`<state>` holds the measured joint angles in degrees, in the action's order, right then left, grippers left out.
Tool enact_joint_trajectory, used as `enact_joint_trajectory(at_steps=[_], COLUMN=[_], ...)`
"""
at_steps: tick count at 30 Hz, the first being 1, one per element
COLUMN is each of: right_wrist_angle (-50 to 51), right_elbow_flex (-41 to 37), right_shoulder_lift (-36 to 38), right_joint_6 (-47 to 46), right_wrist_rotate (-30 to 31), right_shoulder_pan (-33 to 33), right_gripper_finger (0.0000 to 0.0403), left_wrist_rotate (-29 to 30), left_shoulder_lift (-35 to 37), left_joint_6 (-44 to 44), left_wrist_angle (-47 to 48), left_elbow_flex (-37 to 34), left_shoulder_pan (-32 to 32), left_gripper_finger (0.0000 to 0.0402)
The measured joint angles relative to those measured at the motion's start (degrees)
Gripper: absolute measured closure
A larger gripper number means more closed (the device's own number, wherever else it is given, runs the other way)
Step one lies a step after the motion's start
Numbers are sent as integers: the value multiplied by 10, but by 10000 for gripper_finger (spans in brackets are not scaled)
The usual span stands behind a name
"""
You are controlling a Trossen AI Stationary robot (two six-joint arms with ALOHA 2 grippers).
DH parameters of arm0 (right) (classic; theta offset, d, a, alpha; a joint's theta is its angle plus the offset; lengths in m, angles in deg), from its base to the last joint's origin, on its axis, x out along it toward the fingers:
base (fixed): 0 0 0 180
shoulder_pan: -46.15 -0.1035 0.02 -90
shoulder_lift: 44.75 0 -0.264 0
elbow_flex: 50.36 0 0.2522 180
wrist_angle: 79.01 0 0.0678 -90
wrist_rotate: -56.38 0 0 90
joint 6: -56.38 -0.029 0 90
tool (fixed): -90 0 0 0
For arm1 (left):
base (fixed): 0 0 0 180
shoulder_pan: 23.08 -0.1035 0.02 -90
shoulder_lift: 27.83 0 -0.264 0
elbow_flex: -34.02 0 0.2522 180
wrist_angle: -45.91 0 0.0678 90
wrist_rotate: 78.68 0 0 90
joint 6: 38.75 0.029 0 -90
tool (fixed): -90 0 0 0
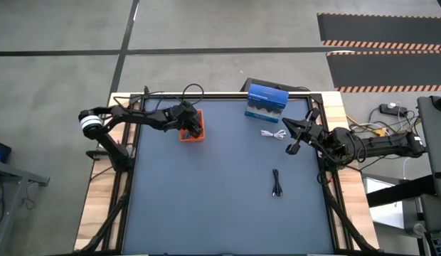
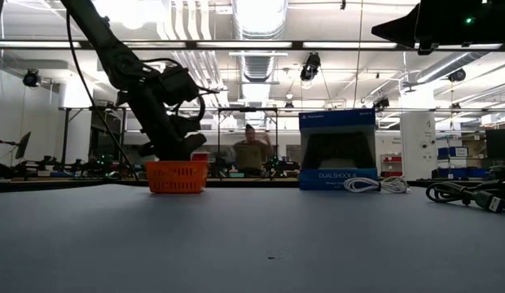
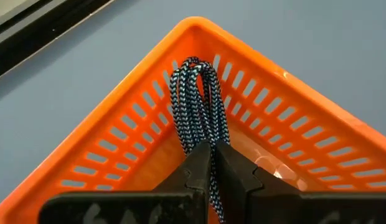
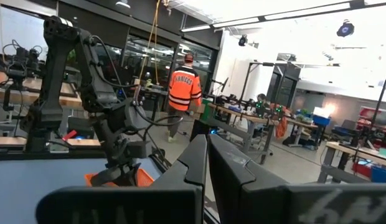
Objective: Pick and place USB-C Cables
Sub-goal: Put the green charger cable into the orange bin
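Note:
My left gripper (image 3: 211, 163) is inside the orange basket (image 1: 192, 129) at the table's far left and is shut on the teal-green braided cable (image 3: 196, 102). In the low view the left arm reaches down into the basket (image 2: 177, 176). The white cable (image 1: 274, 133) lies coiled on the table in front of the blue box, and it also shows in the low view (image 2: 375, 185). The black cable (image 1: 277, 183) lies flat near the table's middle right. I see no red cable. My right gripper (image 1: 294, 141) is shut and hovers near the white cable, touching nothing. My left gripper pinches the folded teal-green cable between its two fingers, at a point along its bundled strands (image 3: 207, 146). Several strands pass through the hold. The fingers come from above, slanting down into the basket. The cable's looped end (image 3: 194, 63) sticks out past the fingertips toward the basket's corner.
A blue controller box (image 1: 267, 102) stands at the far edge, right of the basket. The dark table mat (image 1: 206, 199) spreads toward the near edge. A person in an orange vest (image 4: 184, 87) stands in the room beyond the table.

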<state>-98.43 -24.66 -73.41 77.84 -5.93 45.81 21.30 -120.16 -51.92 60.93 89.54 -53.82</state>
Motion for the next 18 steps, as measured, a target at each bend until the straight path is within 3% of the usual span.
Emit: enact_joint_trajectory(at_steps=[18], right_wrist_angle=[2], right_elbow_flex=[0], right_shoulder_lift=[0], right_joint_6=[0], right_wrist_rotate=[10], right_shoulder_pan=[0], right_gripper_finger=[394], left_wrist_rotate=[-4], left_shoulder_lift=[41], left_joint_6=[0], left_wrist_angle=[-2], left_elbow_flex=[0], left_shoulder_pan=[1], left_gripper_finger=[394])
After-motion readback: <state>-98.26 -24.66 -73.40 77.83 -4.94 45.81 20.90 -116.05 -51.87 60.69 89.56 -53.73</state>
